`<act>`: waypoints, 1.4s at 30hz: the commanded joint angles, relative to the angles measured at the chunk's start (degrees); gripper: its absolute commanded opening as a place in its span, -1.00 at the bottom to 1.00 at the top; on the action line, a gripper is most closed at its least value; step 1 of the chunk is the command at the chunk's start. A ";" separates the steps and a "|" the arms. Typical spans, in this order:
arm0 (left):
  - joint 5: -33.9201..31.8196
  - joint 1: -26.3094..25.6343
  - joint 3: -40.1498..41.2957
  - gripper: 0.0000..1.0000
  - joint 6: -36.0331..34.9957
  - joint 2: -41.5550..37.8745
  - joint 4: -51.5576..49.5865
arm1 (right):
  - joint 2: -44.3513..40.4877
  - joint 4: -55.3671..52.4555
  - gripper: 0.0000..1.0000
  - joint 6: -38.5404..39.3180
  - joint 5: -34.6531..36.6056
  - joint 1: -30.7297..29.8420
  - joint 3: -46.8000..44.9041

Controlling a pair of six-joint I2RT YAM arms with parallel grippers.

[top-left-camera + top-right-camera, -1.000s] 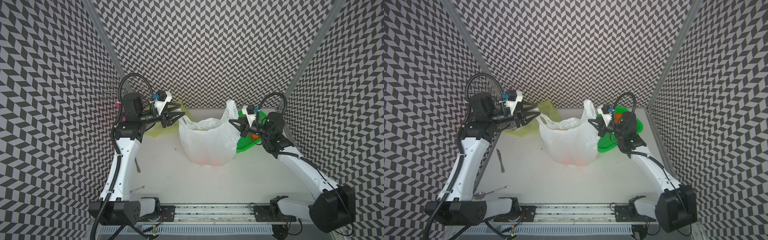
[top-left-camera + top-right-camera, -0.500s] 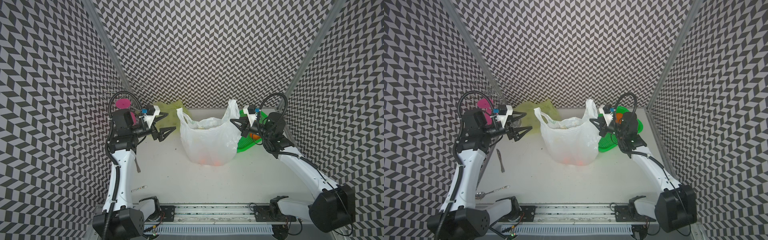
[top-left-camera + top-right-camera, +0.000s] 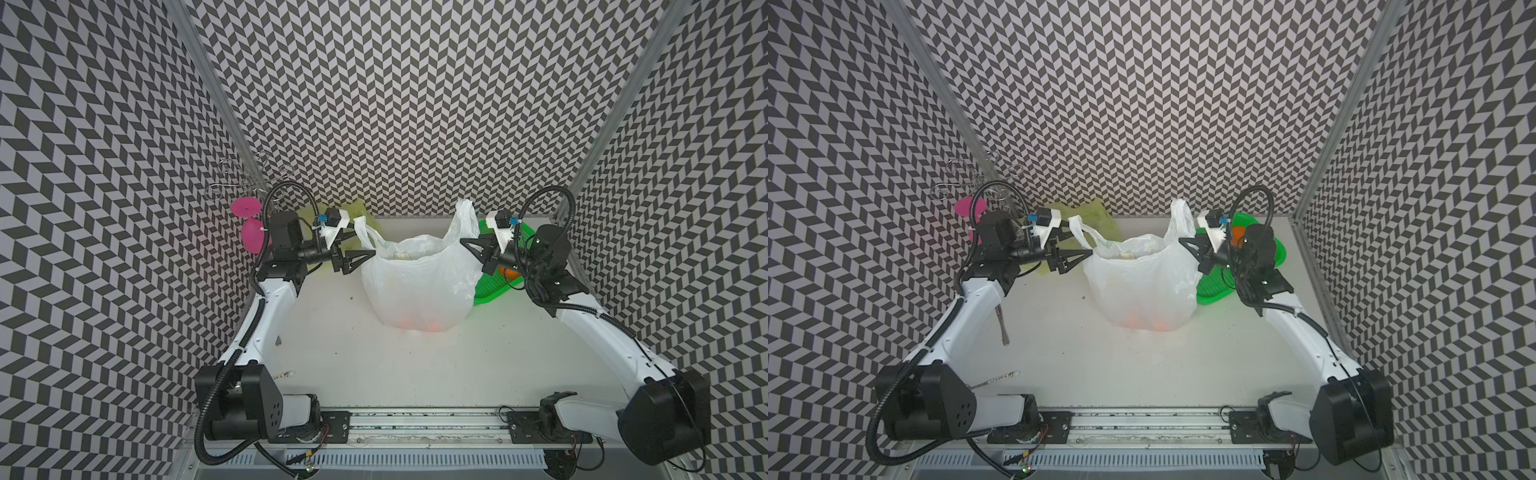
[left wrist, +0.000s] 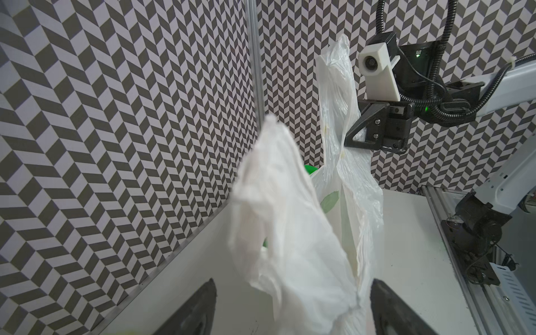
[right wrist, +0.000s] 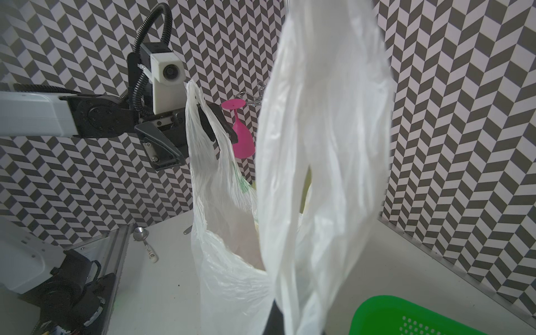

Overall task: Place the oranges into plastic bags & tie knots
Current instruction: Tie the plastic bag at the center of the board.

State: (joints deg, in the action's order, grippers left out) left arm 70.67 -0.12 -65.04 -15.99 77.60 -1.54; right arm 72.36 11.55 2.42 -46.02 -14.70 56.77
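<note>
Left end effector [image 3: 365, 243] stands spread, the white plastic bag's [image 3: 415, 286] left handle [image 3: 362, 226] standing between its fingers [image 4: 191, 310]; right end effector [image 3: 462, 242] is pressed together on the right handle [image 3: 465, 216], held up. Oranges [image 3: 415, 323] show through the bag's bottom (it stands mid-table [image 3: 374, 365], green mesh basket [image 3: 494, 286] just beside it).

Three walls [image 3: 395, 104] enclose scene: back, both sides, all covered in black-and-white chevron print. Bare metal posts [image 3: 210, 83] run up two rear corners. Tabletop [image 3: 415, 365] flat, off-white, matte, with few dark specks. Metal trim [image 4: 162, 263] lines joint between walls and tabletop. Metal rail [image 3: 415, 424] spans front edge, white slotted strip [image 3: 415, 459] just below. Light even, diffuse; shadows faint.
</note>
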 commanded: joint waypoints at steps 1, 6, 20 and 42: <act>1.16 -1.34 2.23 0.52 6.94 0.79 12.45 | 0.31 1.19 -0.99 0.82 -1.00 0.27 0.87; 0.46 -3.48 5.50 0.28 13.16 1.58 22.01 | 0.32 0.97 -0.99 0.95 -1.18 0.27 1.30; -0.88 -5.80 9.84 -0.81 28.29 1.22 34.10 | -0.33 -6.68 -1.00 8.66 -5.47 0.24 6.00; -16.04 -11.30 -9.04 -0.87 -2.60 3.39 -20.27 | -1.14 -26.89 -1.00 39.45 27.61 -17.47 12.82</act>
State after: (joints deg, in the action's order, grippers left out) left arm 55.75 -10.81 -72.29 -15.55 81.17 -17.30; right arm 71.66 -15.07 36.64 -24.64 -31.16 68.64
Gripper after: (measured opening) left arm 0.059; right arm 0.048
